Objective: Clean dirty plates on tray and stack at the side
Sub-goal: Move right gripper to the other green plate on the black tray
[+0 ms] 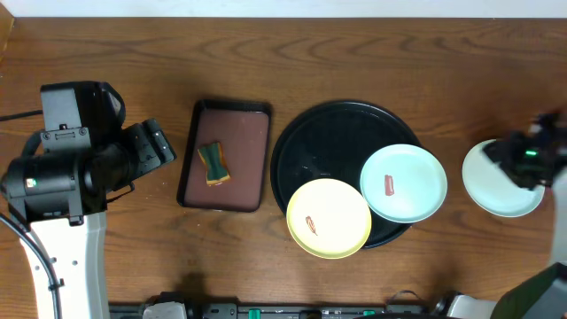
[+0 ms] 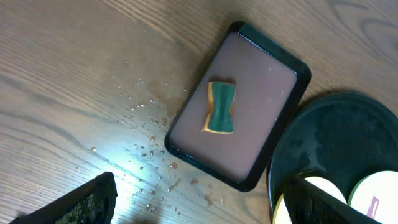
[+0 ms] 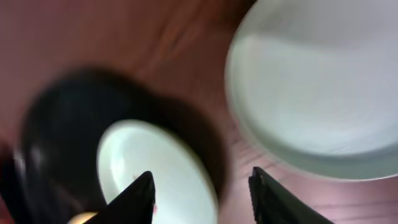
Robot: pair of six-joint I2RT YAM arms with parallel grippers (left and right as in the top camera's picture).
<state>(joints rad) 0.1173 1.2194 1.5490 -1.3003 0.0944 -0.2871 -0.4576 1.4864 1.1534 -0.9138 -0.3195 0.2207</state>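
Quick rundown of where things are. One mint-green plate [image 1: 492,190] sits by itself on the bare wood-grain table [image 1: 133,53], off to the right and well apart from the round black tray [image 1: 310,142]. I can't spot a smear on it, so my guess is it's the start of the stack. The right end effector [image 1: 529,158] hovers right over it. The wrist view is blurry, but its fingers [image 3: 140,199] are clearly spread with nothing between them, so it's open and not gripping anything.

Two plates are left on the tray. The pale yellow plate [image 1: 328,219] hangs over the front rim. The second mint-green plate [image 1: 403,183] is right beside it, touching or slightly overlapping, I can't tell which. Both have a reddish-brown smear in the middle, so I'd say both need a wipe.

The left end effector [image 2: 202,210] is wide open and empty, above the table near the small brown rectangular tray [image 2: 261,106]. That tray holds the sponge [image 2: 221,107], green on yellow and pinched in the middle like a bow tie. It's parked between the left arm and the plates, probably for easy reach. There are water droplets [image 2: 149,134] on the wood beside it.

The plates look smooth, plain and matte, and the black tray is glossy with a low rim.
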